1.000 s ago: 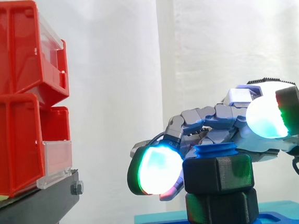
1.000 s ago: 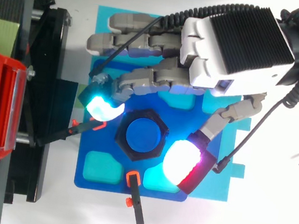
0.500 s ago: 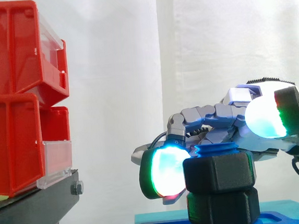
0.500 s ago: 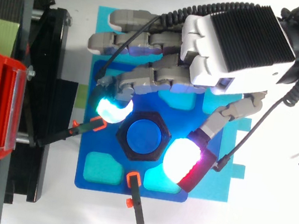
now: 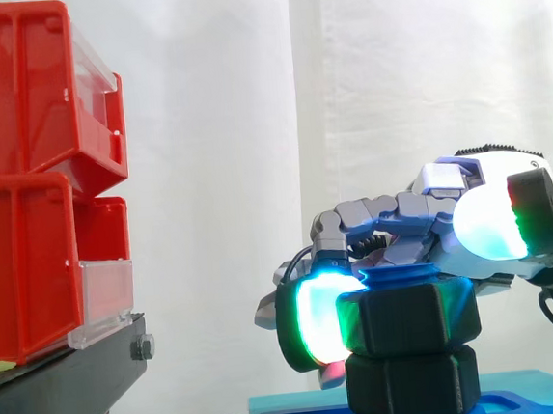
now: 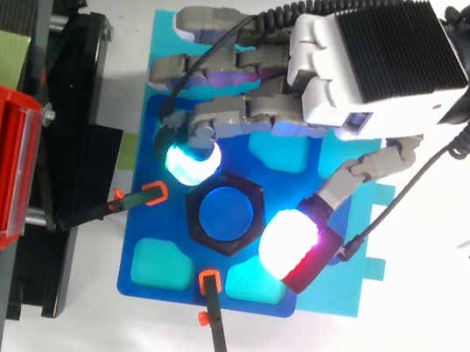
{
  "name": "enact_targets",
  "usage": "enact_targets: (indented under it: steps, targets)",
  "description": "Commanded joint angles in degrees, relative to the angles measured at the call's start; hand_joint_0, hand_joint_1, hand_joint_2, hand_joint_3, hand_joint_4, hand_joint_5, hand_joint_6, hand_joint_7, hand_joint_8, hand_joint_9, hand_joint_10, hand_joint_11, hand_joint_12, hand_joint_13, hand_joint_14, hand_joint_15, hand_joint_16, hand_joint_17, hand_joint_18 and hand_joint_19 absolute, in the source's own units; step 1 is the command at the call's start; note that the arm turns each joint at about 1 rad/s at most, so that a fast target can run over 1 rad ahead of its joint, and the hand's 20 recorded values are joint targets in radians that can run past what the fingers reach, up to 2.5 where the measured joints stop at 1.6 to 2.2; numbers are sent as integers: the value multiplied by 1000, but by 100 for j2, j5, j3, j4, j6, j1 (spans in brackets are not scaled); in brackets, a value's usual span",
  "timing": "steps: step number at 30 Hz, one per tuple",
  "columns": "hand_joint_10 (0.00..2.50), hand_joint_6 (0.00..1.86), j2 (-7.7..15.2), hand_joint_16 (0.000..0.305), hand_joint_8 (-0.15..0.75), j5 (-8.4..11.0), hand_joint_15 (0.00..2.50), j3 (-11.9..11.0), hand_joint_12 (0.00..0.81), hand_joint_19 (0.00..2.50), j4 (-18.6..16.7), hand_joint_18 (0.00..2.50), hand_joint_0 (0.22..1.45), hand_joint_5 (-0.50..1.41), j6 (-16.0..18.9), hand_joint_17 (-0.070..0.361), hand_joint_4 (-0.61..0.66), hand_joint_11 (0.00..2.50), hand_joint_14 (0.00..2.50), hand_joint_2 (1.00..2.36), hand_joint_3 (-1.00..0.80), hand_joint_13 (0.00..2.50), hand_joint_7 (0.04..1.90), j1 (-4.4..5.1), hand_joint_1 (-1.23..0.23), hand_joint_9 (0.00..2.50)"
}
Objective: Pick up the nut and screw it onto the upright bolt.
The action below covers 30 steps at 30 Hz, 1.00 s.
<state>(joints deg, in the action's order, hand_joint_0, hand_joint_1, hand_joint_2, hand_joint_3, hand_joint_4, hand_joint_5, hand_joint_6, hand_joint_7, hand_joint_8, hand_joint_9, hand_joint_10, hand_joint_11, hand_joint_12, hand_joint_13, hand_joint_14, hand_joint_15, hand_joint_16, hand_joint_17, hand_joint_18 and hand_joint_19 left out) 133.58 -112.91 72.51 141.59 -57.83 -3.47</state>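
My hand point(image 6: 367, 63) is closing on the black nut point(image 5: 408, 317) with glowing pads point(image 6: 190, 162), atop the blue bolt point(image 6: 227, 213).

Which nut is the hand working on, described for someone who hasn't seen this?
Look right of the red bins to the blue tray. At its middle stands a blue bolt carrying two stacked black hexagonal blocks. The nut is the upper one, with the hand's glowing fingertips closing on it.

matt black plastic nut point(image 5: 407, 319), smooth blue bolt point(image 6: 225, 213), glossy red bins point(image 5: 24, 258)
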Motion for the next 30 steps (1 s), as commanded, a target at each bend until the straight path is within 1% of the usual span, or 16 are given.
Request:
enact_targets:
  steps: [1, 5, 13, 18, 20, 25, 30]
  targets:
    - [0, 516, 2, 30, 285, -12, 0, 0, 297, 0, 0, 0, 452, -17, 0, 67, 194, 0, 0, 1000, -500, 382, 1403, -31, -334, 825]
    - [0, 530, -7, 27, 285, -56, 0, 0, 290, 0, 0, 37, 461, 0, 0, 60, 187, 0, 0, 1000, -500, 453, 1408, -66, -354, 951]
    - [1, 530, -7, 24, 265, -161, 0, 0, 275, 0, 0, 115, 467, 25, 9, 53, 156, 0, 0, 1000, -500, 544, 1414, -154, -368, 1045]
    - [1, 544, -7, 22, 261, -223, 0, -9, 267, 0, 26, 167, 469, 35, 9, 50, 143, 0, 0, 1000, -500, 596, 1368, -189, -366, 1119]
    - [1, 541, -33, 22, 255, -267, 0, -9, 265, 0, 26, 183, 464, 43, 0, 50, 131, 0, 0, 1000, -500, 614, 1373, -224, -363, 1144]
    - [0, 505, -104, 23, 243, -311, 0, -9, 267, 0, 26, 234, 446, 68, 0, 52, 148, 0, 0, 1000, -500, 656, 1428, -251, -320, 1220]
    - [0, 502, -218, 24, 213, -355, 0, -9, 262, 0, 53, 263, 435, 77, -9, 53, 161, 0, 0, 1000, -500, 675, 1372, -277, -275, 1282]
